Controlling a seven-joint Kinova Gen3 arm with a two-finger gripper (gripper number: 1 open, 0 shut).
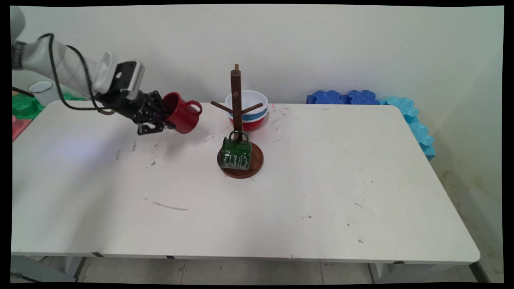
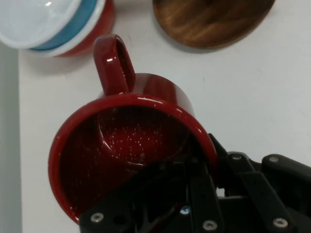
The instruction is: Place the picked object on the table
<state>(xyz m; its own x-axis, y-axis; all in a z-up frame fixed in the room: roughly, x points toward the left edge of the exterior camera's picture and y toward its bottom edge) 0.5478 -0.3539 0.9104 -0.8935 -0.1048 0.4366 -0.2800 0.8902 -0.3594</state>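
My gripper is shut on the rim of a red mug, holding it tilted on its side just above the table, left of the wooden mug tree. In the hand view the red mug fills the middle, mouth toward the camera, handle pointing up toward the stacked bowls; one finger sits inside the mug and the other outside its wall. A green mug hangs from a low peg of the tree, over its round base. The base's edge shows at the top of the hand view.
Stacked bowls, white over blue over red, stand behind the tree. Blue foam blocks lie along the table's far right edge. Green and red mats sit off the table's left end.
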